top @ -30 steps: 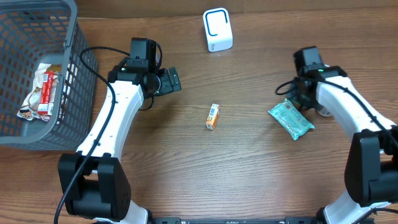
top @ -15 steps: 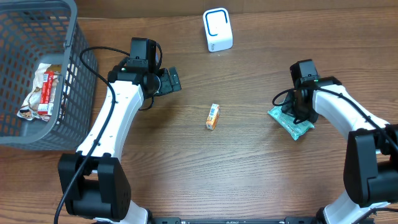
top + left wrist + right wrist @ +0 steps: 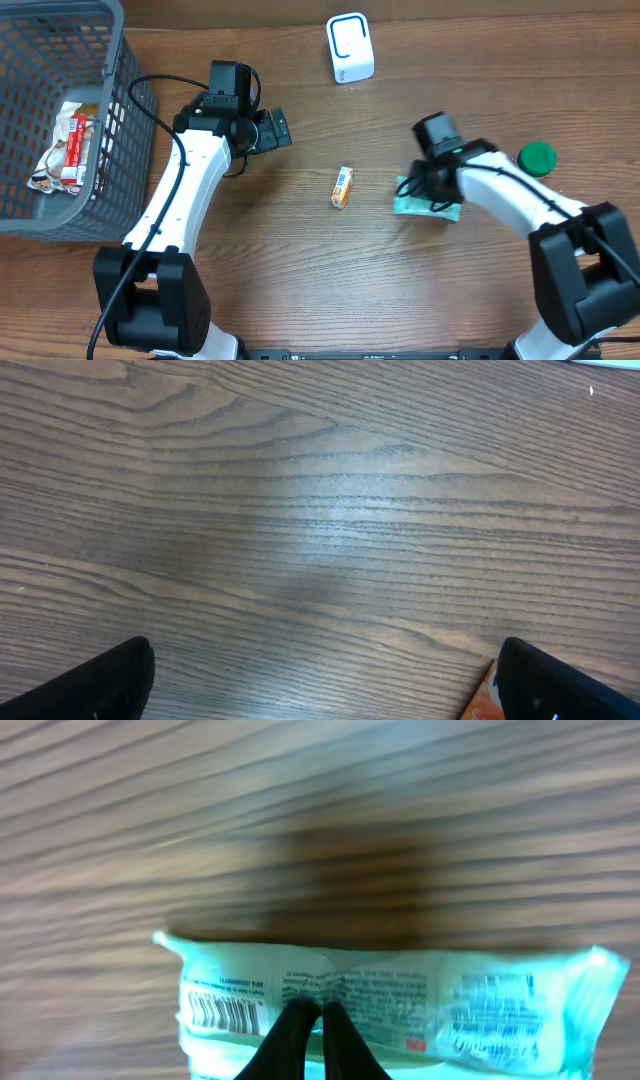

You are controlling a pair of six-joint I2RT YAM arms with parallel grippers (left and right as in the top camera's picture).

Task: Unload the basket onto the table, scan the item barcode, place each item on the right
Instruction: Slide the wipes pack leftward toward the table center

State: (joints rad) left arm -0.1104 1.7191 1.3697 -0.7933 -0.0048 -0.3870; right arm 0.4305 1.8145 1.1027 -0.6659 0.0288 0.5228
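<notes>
1. The green packet (image 3: 425, 198) is being pushed along the table by the closed right claw (image 3: 432, 186). In the right wrist view the claw (image 3: 311, 1028) has its two dark fingers (image 3: 290, 1032) pressed together on the upper face of the packet (image 3: 480, 1000).
2. A barcode (image 3: 215, 1010) is printed on the packet's face just left of the clenched fingers, with small print running to their right.
3. The wrist picture is blurred. A dark shadow lies on the wood beyond the packet.
4. An orange box (image 3: 343, 187) lies flat on the tabletop near the right claw, to its left.
5. A green cap (image 3: 537, 158) rests to the right of that claw.
6. The white scanner (image 3: 350, 48) stands well ahead of the claw and to its left.
7. The left claw (image 3: 272, 130) is spread wide and grasps nothing. Its wrist view shows both fingertips of the claw (image 3: 320, 685) far apart over bare wood, with a corner of the orange box (image 3: 483, 700) just inside the right one.
8. A grey basket (image 3: 128, 110) stands left of the left claw, with a snack wrapper (image 3: 65, 148) inside it.
</notes>
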